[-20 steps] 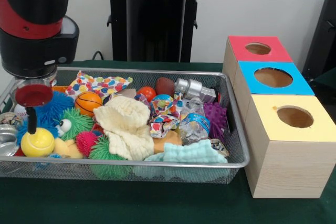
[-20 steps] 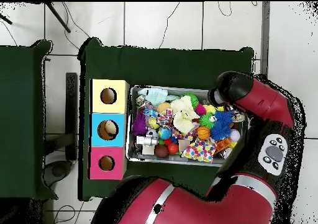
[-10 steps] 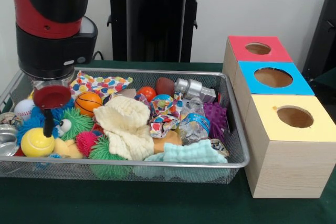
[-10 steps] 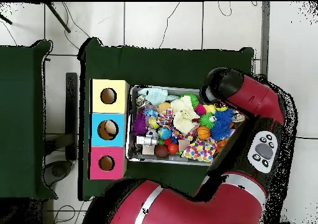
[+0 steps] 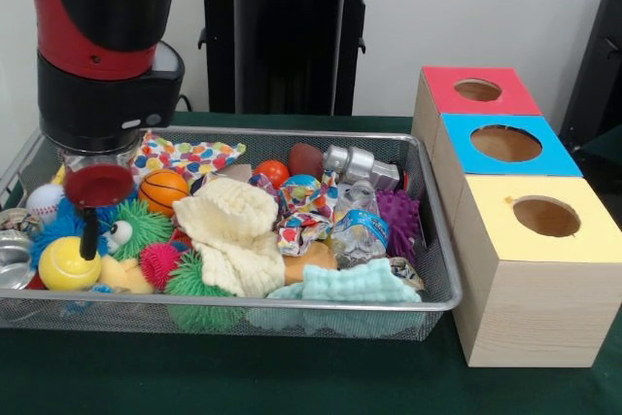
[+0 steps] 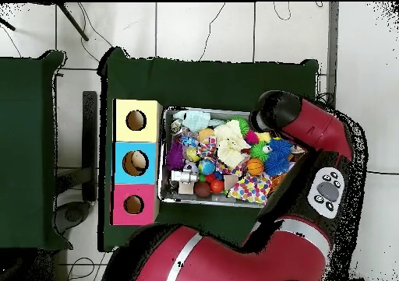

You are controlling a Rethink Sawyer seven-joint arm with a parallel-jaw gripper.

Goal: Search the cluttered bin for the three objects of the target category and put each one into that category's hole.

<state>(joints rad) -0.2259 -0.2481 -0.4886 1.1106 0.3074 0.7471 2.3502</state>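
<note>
The wire mesh bin (image 5: 439, 240) stands on the green table, full of clutter. A pale yellow plush toy (image 5: 122, 274) lies at its front left, beside a yellow ball (image 5: 68, 263). An orange-brown plush (image 5: 311, 258) peeks out under a cream knitted cloth (image 5: 233, 230). My gripper (image 5: 92, 221) hangs over the bin's left end, just above the yellow ball and the pale yellow plush; I cannot tell its state. The red-topped hole (image 5: 477, 89) is on the farthest box to the right, and shows in the overhead view (image 6: 133, 205). There the arm (image 6: 273, 113) hides the gripper.
A blue-topped box (image 5: 505, 143) and a yellow-topped box (image 5: 544, 216) stand in a row with the red one, right of the bin. Spiky balls (image 5: 146, 225), a small basketball (image 5: 163, 189), a crushed bottle (image 5: 362, 230) and a mint cloth (image 5: 355, 284) fill the bin.
The arm and gripper have moved to the right in the front view, from above the yellow ball to over its right side. The toys have not moved.
</note>
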